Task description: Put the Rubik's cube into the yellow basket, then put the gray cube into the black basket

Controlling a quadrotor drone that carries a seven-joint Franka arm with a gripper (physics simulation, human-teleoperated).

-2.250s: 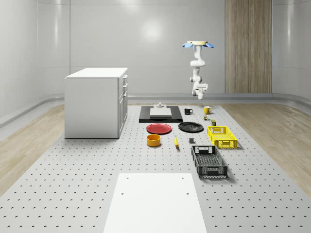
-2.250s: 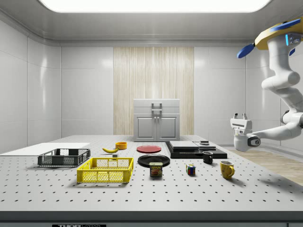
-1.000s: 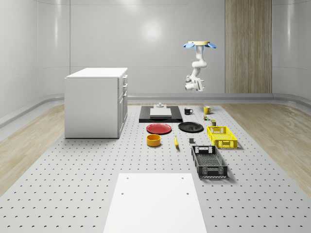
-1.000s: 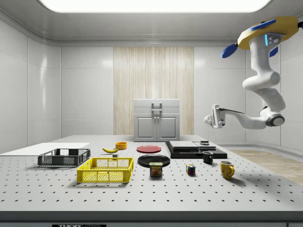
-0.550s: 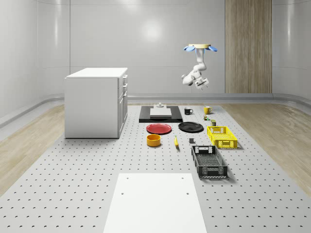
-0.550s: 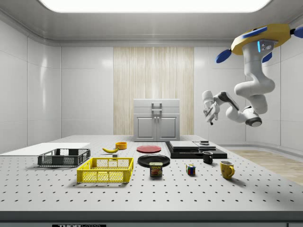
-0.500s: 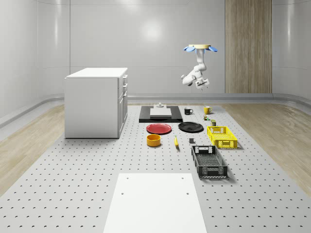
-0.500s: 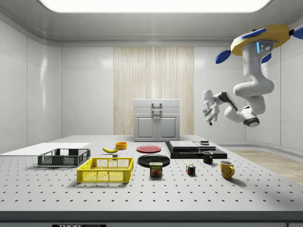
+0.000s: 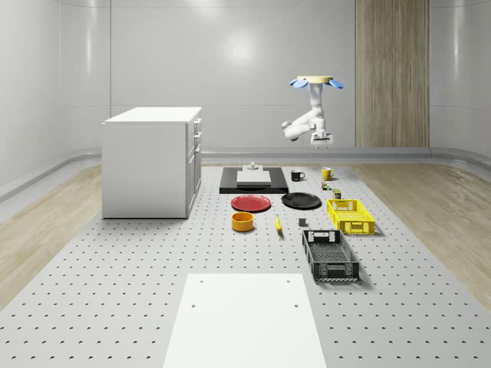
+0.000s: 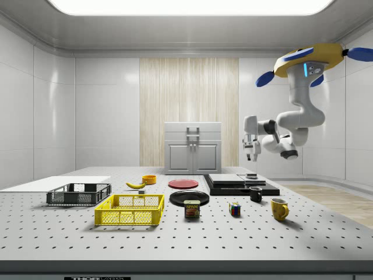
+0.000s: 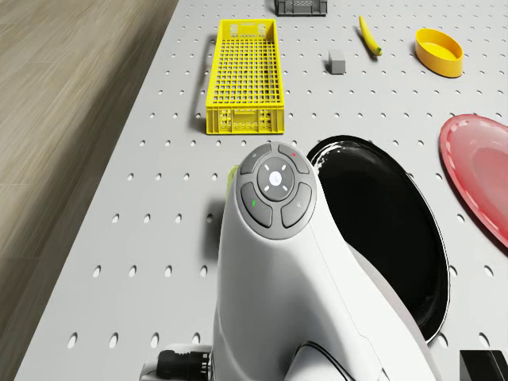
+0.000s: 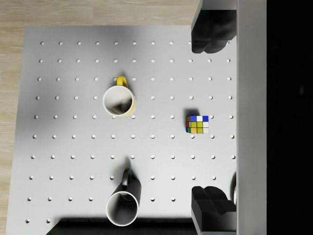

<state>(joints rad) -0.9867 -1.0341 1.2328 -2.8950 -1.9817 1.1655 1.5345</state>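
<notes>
The Rubik's cube (image 12: 197, 124) (image 10: 235, 209) lies on the perforated table between the yellow mug (image 12: 119, 100) and the can (image 10: 192, 209). The drone (image 10: 309, 61) (image 9: 315, 79) hovers high over the table's far end. Its arm is folded, and my gripper (image 10: 251, 154) (image 12: 215, 119) points down, well above the cube and open, with nothing between its fingers (image 12: 210, 32). The yellow basket (image 9: 350, 215) (image 11: 242, 75) lies nearer the camera in the whole-scene view, and the black basket (image 9: 330, 254) nearer still. The small gray cube (image 11: 336, 63) (image 9: 302, 223) sits between the yellow basket and the banana (image 11: 369, 36).
A black mug (image 12: 122, 205) stands near the yellow mug. A black plate (image 11: 381, 230), a red plate (image 11: 480, 175) and a yellow bowl (image 11: 440, 52) lie mid-table. A black slab (image 9: 254, 181) and a white cabinet (image 9: 152, 161) stand towards the whole-scene view's left.
The arm has folded from stretched out sideways to gripper pointing straight down. The drone has shifted towards the side view's left. Nothing on the table has moved.
</notes>
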